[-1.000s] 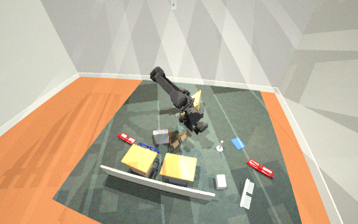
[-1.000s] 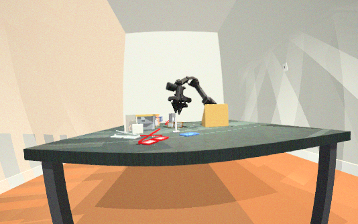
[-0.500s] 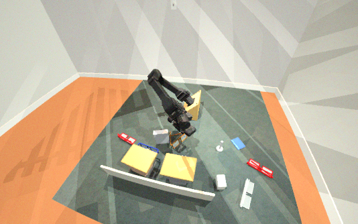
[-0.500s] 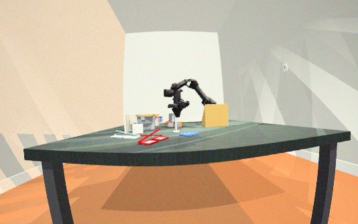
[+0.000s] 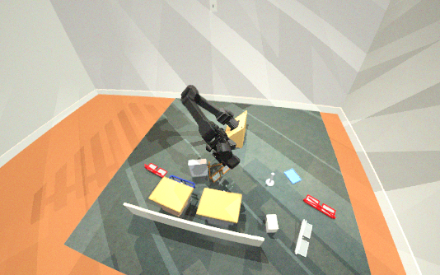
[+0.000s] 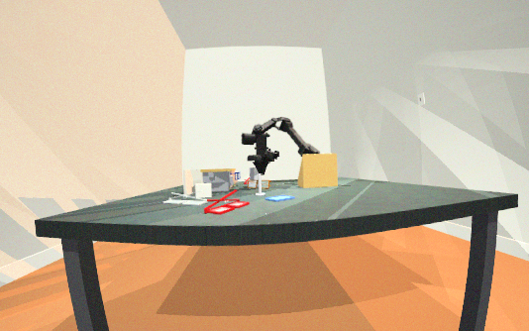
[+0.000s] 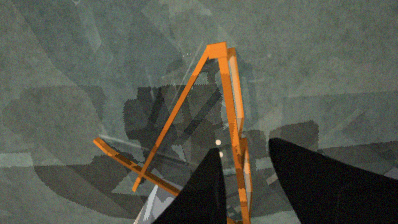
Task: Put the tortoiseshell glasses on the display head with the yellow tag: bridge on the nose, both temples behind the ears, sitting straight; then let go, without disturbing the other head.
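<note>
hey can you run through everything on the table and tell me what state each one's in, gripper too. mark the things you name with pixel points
Gripper [image 6: 262, 173] [image 7: 244, 151]: partly open, above the orange-brown glasses
Orange-brown glasses [image 5: 216, 177] [image 7: 230, 100]: temples unfolded, not on a head
Red glasses near the blue pad [image 5: 320, 207] [image 6: 226, 207]: off any head
Blue pad [image 5: 292, 175] [image 6: 279, 198]: lying flat
White stand [image 5: 269, 182] [image 6: 260, 185]: upright

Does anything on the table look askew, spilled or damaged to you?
No spill or obvious damage shows. The orange-brown glasses look slightly odd: in the wrist view, their two temples cross instead of lying parallel.
</note>
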`<state>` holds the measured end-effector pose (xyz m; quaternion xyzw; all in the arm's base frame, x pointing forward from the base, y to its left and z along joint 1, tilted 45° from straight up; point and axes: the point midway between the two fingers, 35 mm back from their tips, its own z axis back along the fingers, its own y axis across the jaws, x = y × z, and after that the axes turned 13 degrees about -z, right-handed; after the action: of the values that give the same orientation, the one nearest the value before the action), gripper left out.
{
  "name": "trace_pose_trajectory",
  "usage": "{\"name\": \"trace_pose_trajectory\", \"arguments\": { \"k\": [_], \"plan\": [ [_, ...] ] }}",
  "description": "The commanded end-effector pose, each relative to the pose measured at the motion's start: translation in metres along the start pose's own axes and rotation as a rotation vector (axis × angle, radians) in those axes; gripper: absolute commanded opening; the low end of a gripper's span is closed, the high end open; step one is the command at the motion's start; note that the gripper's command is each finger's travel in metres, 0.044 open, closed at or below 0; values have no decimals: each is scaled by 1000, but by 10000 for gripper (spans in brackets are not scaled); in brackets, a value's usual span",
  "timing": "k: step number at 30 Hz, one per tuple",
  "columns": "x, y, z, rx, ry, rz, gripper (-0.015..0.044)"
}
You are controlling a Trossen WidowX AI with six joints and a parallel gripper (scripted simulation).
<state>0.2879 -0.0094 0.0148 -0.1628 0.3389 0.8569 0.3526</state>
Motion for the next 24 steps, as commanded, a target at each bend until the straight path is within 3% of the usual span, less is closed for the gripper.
{"name": "trace_pose_trajectory", "arguments": {
  "k": [1, 24],
  "plan": [
    [3, 1, -9, 12, -2, 13, 120],
    [4, -1, -47, 14, 0, 13, 120]
  ]
}}
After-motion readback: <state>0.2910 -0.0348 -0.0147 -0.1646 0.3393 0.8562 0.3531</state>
